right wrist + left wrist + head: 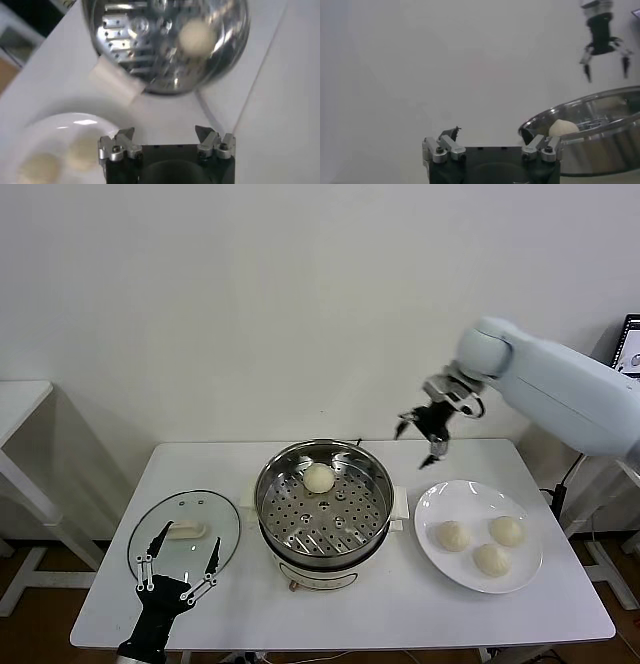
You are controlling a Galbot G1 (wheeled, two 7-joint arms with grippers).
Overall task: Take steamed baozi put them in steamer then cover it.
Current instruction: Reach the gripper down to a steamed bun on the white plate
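My left gripper (183, 562) is held high at the near left of the white table (420, 609), its black fingers spread wide and closed on nothing, poised over the near edge of the round clear glass cover (185, 533) with its metal rim and cream-white oblong handle, which lies flat on the table just left of the steamer. The large round shiny stainless-steel steamer (323, 502) stands at the table's middle on its cream-white base, uncovered, with one small smooth cream-white baozi (319, 477) resting on the perforated tray toward the far side. My right gripper (424, 438) is raised in the air above the table's far edge, between the steamer and the flat white plate (480, 536), fingers splayed fully apart and carrying nothing; its pale arm reaches in from the right, bent downward at the wrist. Three more cream-white baozi (483, 545) sit grouped on that plate, well right of the steamer. The left wrist view shows what the head view cannot: the steamer's wall (600, 140) from the side, with the bun's top (563, 128) peeking above the rim and my right gripper (606, 60) hanging open above it. The right wrist view looks straight down past my open fingers (120, 145) onto the tray's holes (160, 40), the bun (196, 36) inside and the plate's edge (55, 127) nearer by.
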